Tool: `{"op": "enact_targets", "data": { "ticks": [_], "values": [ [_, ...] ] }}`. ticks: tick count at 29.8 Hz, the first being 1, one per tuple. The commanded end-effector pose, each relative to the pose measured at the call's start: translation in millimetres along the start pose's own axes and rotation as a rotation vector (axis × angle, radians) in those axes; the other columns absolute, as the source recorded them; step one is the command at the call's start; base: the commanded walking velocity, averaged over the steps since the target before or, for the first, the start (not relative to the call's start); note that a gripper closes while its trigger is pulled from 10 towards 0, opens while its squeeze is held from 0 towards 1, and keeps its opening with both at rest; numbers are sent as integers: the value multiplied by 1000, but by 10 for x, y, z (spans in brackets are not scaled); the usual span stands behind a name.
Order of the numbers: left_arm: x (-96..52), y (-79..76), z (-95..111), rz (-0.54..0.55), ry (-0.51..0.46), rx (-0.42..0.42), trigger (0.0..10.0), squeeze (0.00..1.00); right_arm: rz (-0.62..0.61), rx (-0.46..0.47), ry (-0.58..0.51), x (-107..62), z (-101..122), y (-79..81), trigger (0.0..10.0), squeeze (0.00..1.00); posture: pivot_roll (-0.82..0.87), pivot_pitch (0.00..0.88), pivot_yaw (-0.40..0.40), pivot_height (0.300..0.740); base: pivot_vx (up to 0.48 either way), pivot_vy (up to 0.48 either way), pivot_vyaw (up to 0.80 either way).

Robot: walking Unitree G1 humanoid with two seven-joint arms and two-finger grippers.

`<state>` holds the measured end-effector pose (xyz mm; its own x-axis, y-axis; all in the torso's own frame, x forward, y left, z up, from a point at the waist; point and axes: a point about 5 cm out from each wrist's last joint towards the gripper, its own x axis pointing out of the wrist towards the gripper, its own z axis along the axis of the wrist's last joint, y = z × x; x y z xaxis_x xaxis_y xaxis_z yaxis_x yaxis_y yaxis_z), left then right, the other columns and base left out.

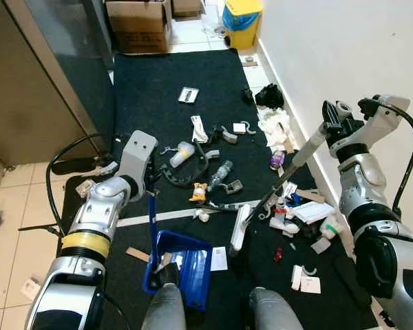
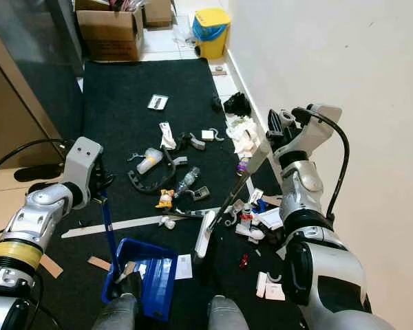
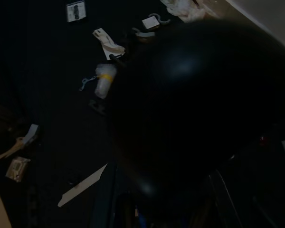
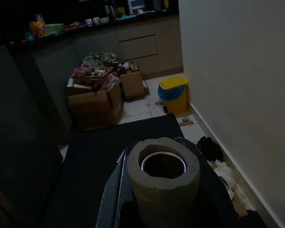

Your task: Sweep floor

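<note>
My left gripper [image 1: 151, 184] is shut on the upright handle of a blue dustpan [image 1: 186, 265], which rests on the dark rug [image 1: 158, 89] just in front of my knees. My right gripper [image 1: 330, 125] is shut on the grey broom handle [image 1: 299, 155] near its top end, close to the wall. The handle slants down to the pale broom head [image 1: 239, 230], which sits on the rug right of the dustpan. In the right wrist view, the handle's hollow end [image 4: 163, 171] stands between the dark fingers. Litter lies across the rug: a plastic bottle [image 1: 220, 174], crumpled tissue [image 1: 274, 127], wrappers and several packets.
A white wall [image 1: 344, 55] runs along the right, with litter heaped at its foot [image 1: 299, 213]. A dark cabinet [image 1: 27, 82] stands on the left. A cardboard box [image 1: 139, 24] and a yellow bin [image 1: 242, 20] stand beyond the rug. A white strip [image 1: 172, 214] lies across the rug.
</note>
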<state>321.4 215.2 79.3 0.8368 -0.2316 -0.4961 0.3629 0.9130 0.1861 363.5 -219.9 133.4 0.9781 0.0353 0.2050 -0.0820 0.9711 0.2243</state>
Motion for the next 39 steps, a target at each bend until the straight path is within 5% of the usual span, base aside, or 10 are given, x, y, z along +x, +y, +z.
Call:
{"op": "enact_targets", "data": {
  "ticks": [1,15,20,21,27,39],
  "values": [
    [-31,96,-2,60,-3,49,10000,0,-8,-8,-16,6,31,-19,10000,0,89,41,-69,740,0,0,0],
    [4,60,84,237,-223,108,10000,0,-11,-15,-16,-2,41,-48,10000,0,81,47,-71,740,0,0,0],
    [68,-60,19,202,-227,73,10000,0,-10,-14,-15,-4,35,-42,10000,0,81,48,-70,740,0,0,0],
    [116,-189,-18,135,-239,31,10000,0,-7,-15,-14,-4,30,-35,10000,0,81,48,-71,740,0,0,0],
    [176,-411,-78,15,-230,11,10000,0,-6,-20,-14,-6,31,-38,10000,0,73,47,-66,740,0,0,0],
    [185,-349,-119,22,-174,48,10000,0,-14,-25,-17,-10,48,-68,10000,0,75,45,-66,740,0,0,0]
  ]
}}
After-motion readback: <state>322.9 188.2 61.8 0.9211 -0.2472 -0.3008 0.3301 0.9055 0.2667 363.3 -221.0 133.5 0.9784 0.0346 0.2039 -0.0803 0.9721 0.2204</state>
